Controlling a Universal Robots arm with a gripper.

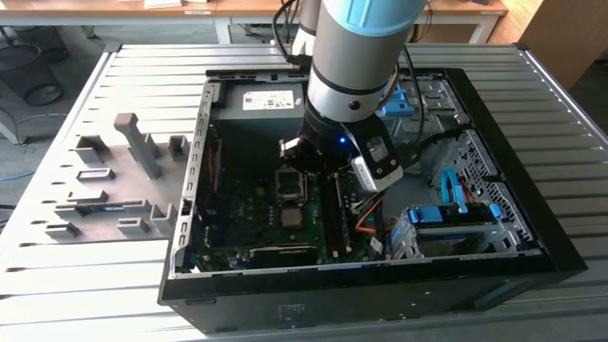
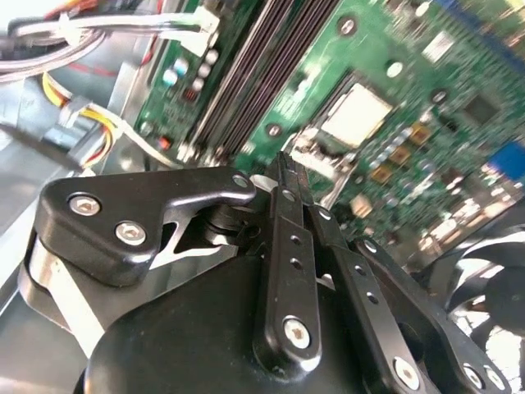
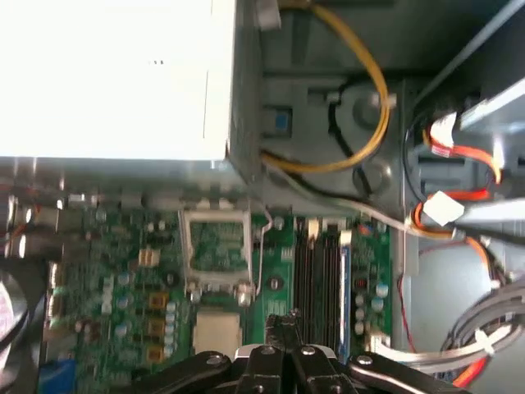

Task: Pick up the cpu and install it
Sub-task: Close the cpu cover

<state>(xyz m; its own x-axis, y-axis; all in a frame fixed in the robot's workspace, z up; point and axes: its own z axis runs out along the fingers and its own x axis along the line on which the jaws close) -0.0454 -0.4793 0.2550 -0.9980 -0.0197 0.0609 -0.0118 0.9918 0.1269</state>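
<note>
The cpu (image 3: 217, 332) is a pale silvery square lying flat in its socket on the green motherboard, also seen in the second wrist view (image 2: 357, 115) and the exterior view (image 1: 292, 216). The hinged socket frame (image 3: 215, 242) stands swung open on the power-supply side of it. My gripper (image 3: 283, 316) is shut, its thin black fingertips (image 2: 281, 168) pressed together with nothing visible between them. It hovers low over the board between the socket and the memory slots, just beside the cpu and apart from it. In the exterior view the gripper (image 1: 306, 165) hangs inside the case.
The grey power-supply box (image 1: 261, 100) fills the case's far end. Memory slots (image 3: 320, 271) run beside the socket. Yellow, red and white cables (image 3: 443, 205) crowd the drive side. A blue drive cage (image 1: 451, 217) sits at the exterior view's right, a fan (image 2: 492, 304) near the socket.
</note>
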